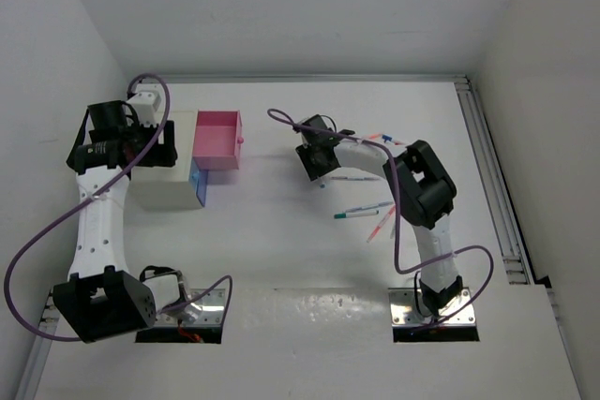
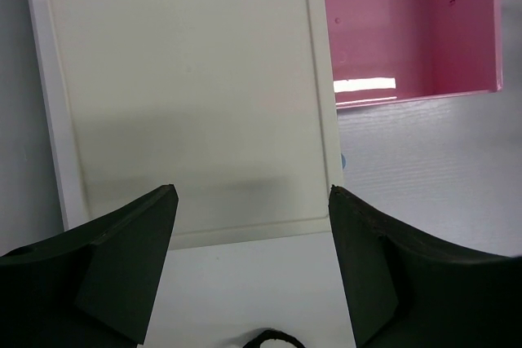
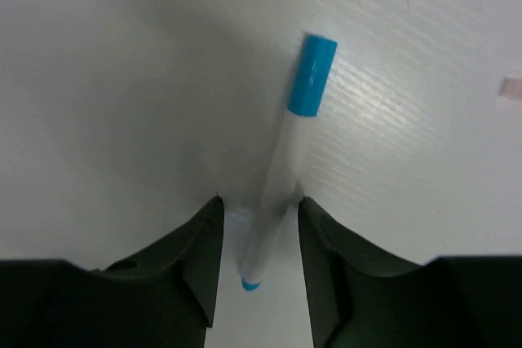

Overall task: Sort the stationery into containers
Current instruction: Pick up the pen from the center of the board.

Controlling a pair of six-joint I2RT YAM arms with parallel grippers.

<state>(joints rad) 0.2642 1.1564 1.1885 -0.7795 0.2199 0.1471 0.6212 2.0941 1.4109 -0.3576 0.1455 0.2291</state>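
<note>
The left arm stretches far, its left gripper (image 2: 253, 270) spread wide. The right arm bends left, the right gripper (image 3: 257, 262) only narrowly parted.

**Layout: boxes left, pens right**

The cabinet (image 1: 167, 189) stands at the left side of the table (image 1: 281, 259), and my left gripper (image 2: 253, 201) is above its top. The far drawer-box (image 1: 217, 140) sits just beside the cabinet's right side, toward the back. The near drawer-box (image 1: 198, 185) sits against that same side, in front of the far one. My right gripper (image 3: 259, 209) is mid-table, well apart from both boxes. One pen (image 3: 281, 152) lies on the table between its fingers. Loose pens (image 1: 364, 213) are scattered to its right, some in front, some behind.
</note>
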